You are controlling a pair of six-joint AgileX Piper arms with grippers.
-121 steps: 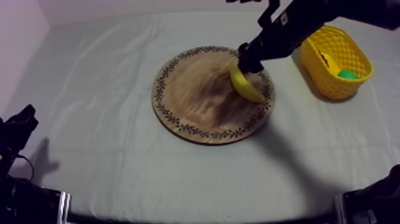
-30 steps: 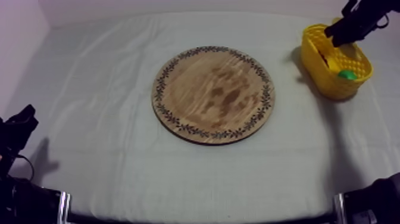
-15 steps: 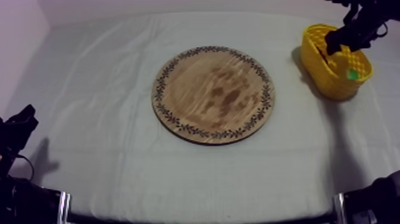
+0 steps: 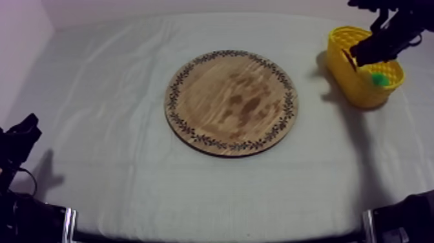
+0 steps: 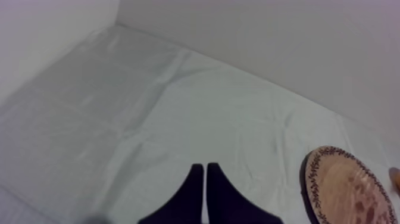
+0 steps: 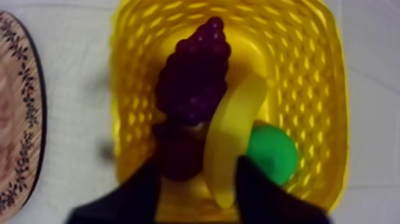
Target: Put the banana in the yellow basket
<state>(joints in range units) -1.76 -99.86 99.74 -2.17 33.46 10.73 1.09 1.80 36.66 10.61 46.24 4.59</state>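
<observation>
banana [image 6: 235, 137] set in the yellow basket [image 4: 349, 80], right gripper [image 6: 199, 190] open above it

the banana lies inside the yellow basket at the far right of the table [image 4: 97, 97]. it runs lengthwise between a bunch of grapes [image 6: 193, 77] and a round green toy fruit [image 6: 272, 156], just beside each. the right gripper hangs over the basket with its two black fingers [image 6: 137, 199] spread apart. the banana's near end shows in the gap between them, close to the finger on the green fruit's side; whether that finger touches it cannot be told. the round wooden board [image 4: 229, 103] sits mid-table, to the left of the basket and well apart from it, its patterned rim and grain in full view. the left gripper [image 5: 205, 173] rests low at the near left over the cloth, its fingers pressed together as a narrow wedge.
</observation>
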